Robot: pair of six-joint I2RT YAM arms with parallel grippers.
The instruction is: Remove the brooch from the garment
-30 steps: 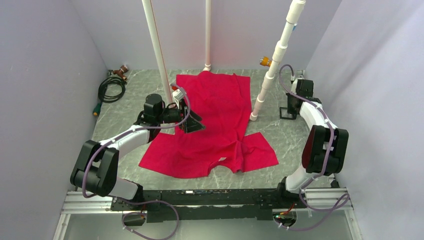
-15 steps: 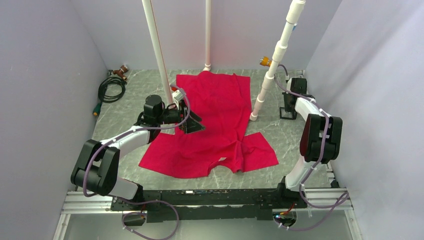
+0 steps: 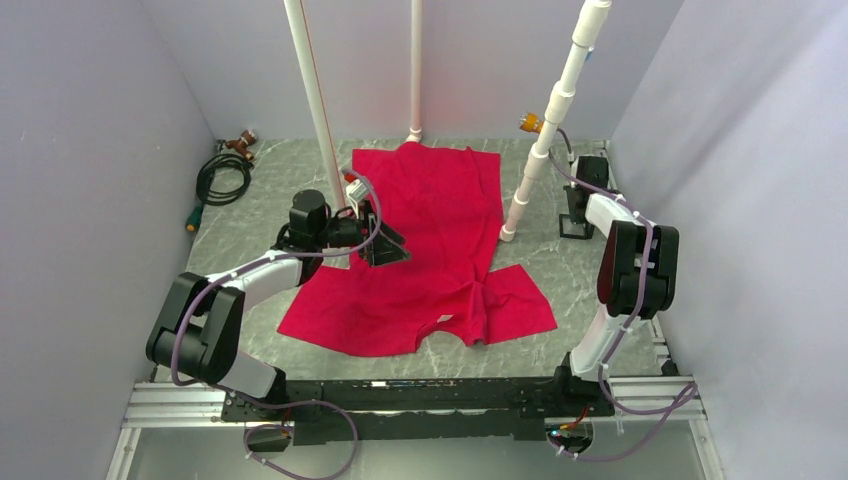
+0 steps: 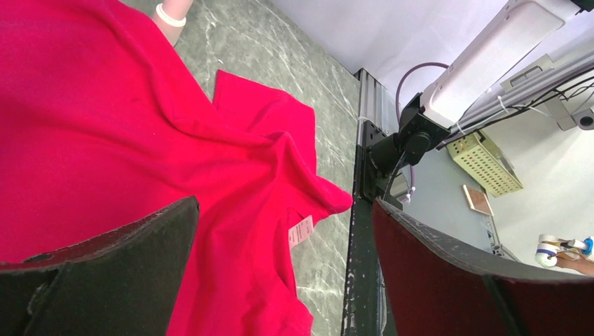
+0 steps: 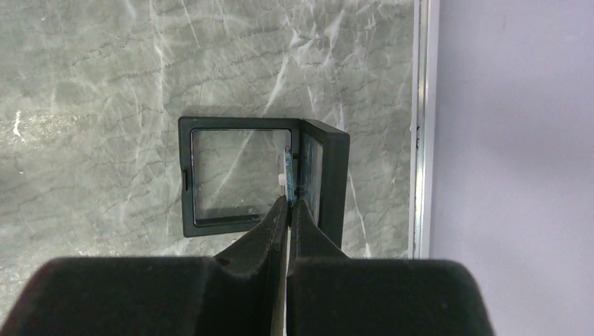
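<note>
Beside table edge (image 5: 415, 105), right gripper (image 5: 287, 201) pinching brooch (image 5: 286, 166), left gripper (image 4: 284, 210) agape above garment (image 4: 105, 105).

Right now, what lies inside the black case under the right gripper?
Only a clear pane, marble table showing through. The shut right gripper hides the case near its hinge.

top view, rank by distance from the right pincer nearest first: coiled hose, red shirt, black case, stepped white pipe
1. black case, far right, directly below the right pincer (it pinches a thin sliver, likely the brooch)
2. stepped white pipe, just to its left
3. red shirt, centre, beyond the pipe
4. coiled hose, far-left back corner
</note>
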